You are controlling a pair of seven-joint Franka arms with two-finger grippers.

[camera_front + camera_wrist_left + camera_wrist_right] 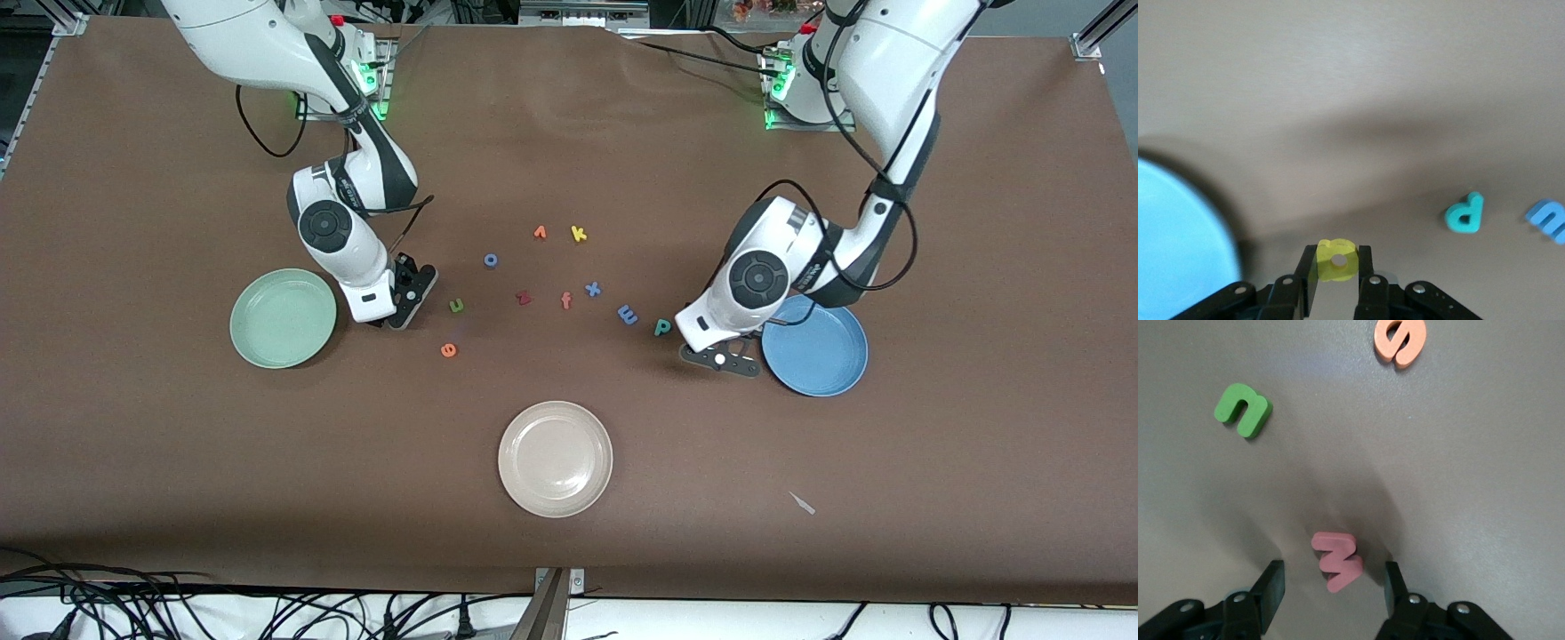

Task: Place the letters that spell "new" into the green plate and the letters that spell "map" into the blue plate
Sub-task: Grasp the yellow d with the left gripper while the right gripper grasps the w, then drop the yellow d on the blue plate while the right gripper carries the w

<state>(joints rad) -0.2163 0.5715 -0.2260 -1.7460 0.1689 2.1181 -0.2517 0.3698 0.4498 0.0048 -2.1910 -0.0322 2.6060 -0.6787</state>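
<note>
My left gripper (1337, 253) is shut on the yellow "a" (1338, 262), low over the cloth beside the blue plate (831, 369); its hand (720, 357) hides the letter in the front view. The teal "p" (662, 327) and blue "m" (628, 314) lie close by. My right gripper (1333, 569) stands open astride the pink "w" (1337, 560), with a gap on each side. It sits low next to the green plate (267, 333). The green "n" (456, 305) and orange "e" (449, 349) lie just past it, toward the table's middle.
A cream plate (555, 458) sits nearest the front camera. Loose letters lie mid-table: blue "o" (491, 260), dark red "z" (524, 298), pinkish "f" (566, 300), blue "x" (593, 288), yellow "k" (579, 234) and an orange letter (540, 232).
</note>
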